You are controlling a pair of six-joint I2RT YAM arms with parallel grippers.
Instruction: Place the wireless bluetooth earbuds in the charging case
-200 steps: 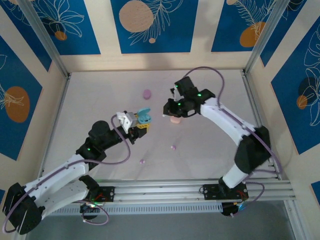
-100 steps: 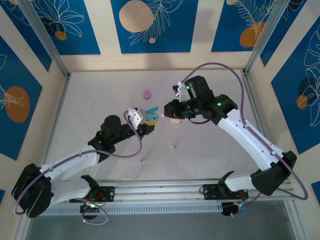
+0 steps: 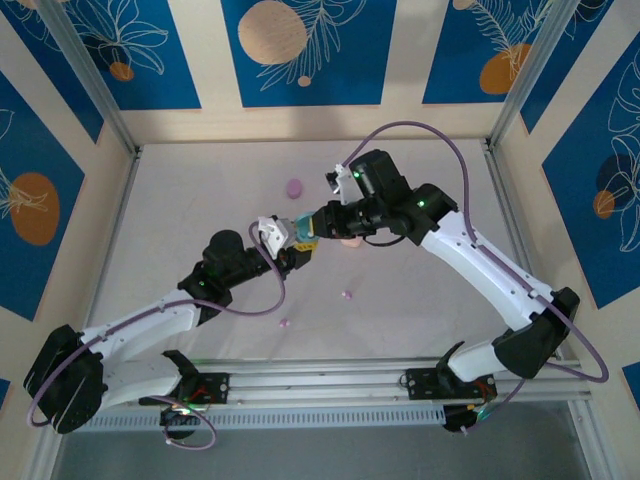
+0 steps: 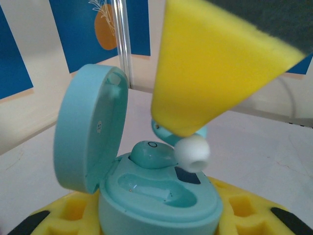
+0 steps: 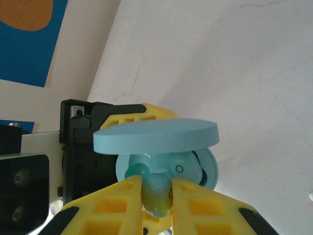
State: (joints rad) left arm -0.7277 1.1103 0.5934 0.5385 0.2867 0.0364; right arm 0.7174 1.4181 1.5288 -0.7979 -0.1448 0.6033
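Note:
My left gripper [image 3: 291, 246] [image 4: 161, 223] is shut on the light blue charging case [image 3: 298, 233] [image 4: 161, 196], holding it off the table with its lid [image 4: 88, 132] [image 5: 155, 134] swung open. One light blue earbud [image 4: 149, 154] [image 5: 183, 169] sits in a slot of the case. The slot beside it is empty. My right gripper [image 3: 313, 226] [image 5: 157, 196] is shut on a second light blue earbud [image 5: 157, 195], whose white tip [image 4: 192, 152] hangs just above the case, over the seated bud. Two purple earbuds [image 3: 347, 295] [image 3: 284, 322] lie on the table nearer the arm bases.
A pink oval case [image 3: 350, 240] lies on the table below the right gripper. A purple oval case [image 3: 294, 187] sits farther back. Metal frame posts and patterned walls close in the white table [image 3: 200, 200] on three sides.
The left gripper carried the open case a little to the right. The right gripper swung left with its earbud and now hangs right over the case.

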